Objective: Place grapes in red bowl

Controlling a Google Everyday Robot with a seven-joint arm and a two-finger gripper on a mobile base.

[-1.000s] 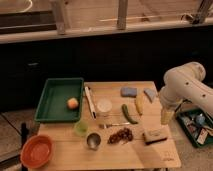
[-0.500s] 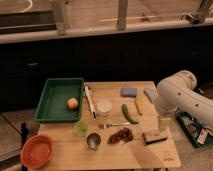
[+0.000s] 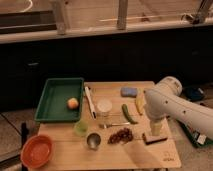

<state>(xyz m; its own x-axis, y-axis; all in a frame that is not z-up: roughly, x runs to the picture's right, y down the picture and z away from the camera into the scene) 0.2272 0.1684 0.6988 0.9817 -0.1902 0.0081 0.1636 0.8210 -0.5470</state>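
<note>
The grapes (image 3: 121, 135), a small dark reddish-purple bunch, lie on the wooden table (image 3: 150, 159) near its front middle, right of a metal cup (image 3: 93, 140). The red bowl (image 3: 37, 151) sits at the table's front left corner, empty. My white arm reaches in from the right. Its gripper (image 3: 156, 131) points down just right of the grapes, over a tan block (image 3: 151, 139), and does not touch the grapes.
A green tray (image 3: 50, 112) with a round orange fruit (image 3: 73, 103) lies at the back left. A small green cup (image 3: 80, 128), white cup (image 3: 104, 106), long utensil (image 3: 90, 101), green vegetable (image 3: 129, 113), banana (image 3: 139, 102) and blue sponge (image 3: 129, 91) are spread over the table.
My arm has swung left and down from the table's right edge, bringing the gripper over the tan block near the grapes. The objects have not moved.
</note>
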